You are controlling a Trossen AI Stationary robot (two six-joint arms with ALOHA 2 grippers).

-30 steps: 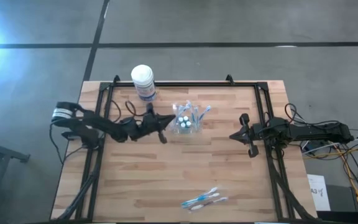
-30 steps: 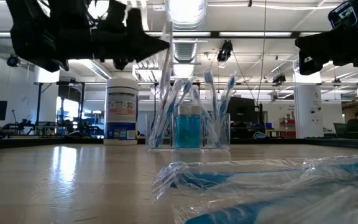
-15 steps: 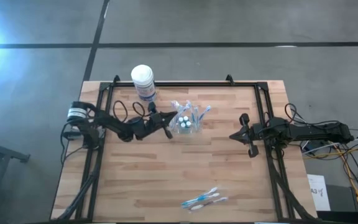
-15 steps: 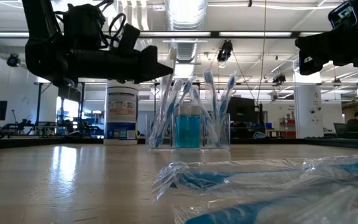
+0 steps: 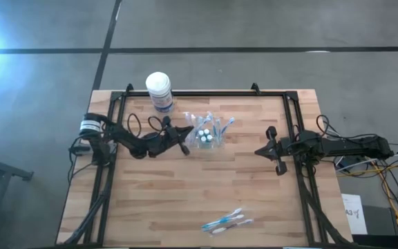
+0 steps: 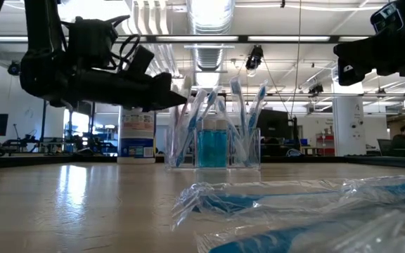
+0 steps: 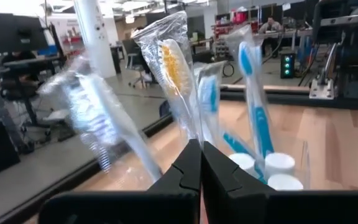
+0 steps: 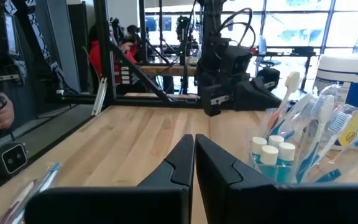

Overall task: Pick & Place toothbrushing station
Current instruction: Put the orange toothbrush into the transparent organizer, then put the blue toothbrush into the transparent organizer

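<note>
Nearest the low camera, wrapped toothbrushes are seen lying flat on the table; in the high view these same brushes appear at the lower centre of the frame, well apart from everything else.

At mid-table, just above the centre of the high view, the clear cup is shown standing upright. Wrapped brushes are held in it, leaning outward, together with white-capped tubes of blue contents.

The left gripper is shown just left of the cup in the high view, its fingers pressed together with a wrapped brush between them; whether the tips touch the cup cannot be told. In the left wrist view the closed fingertips are seen directly before the brush wrappers, with the tube caps beyond.

The right gripper is shown at the right of the high view, well apart from the cup, closed on nothing.

Farthest back, a white-lidded canister is shown at the table's rear edge, upper left of the cup. A person in red is visible in the room beyond, in the upper left of the right wrist view.
</note>
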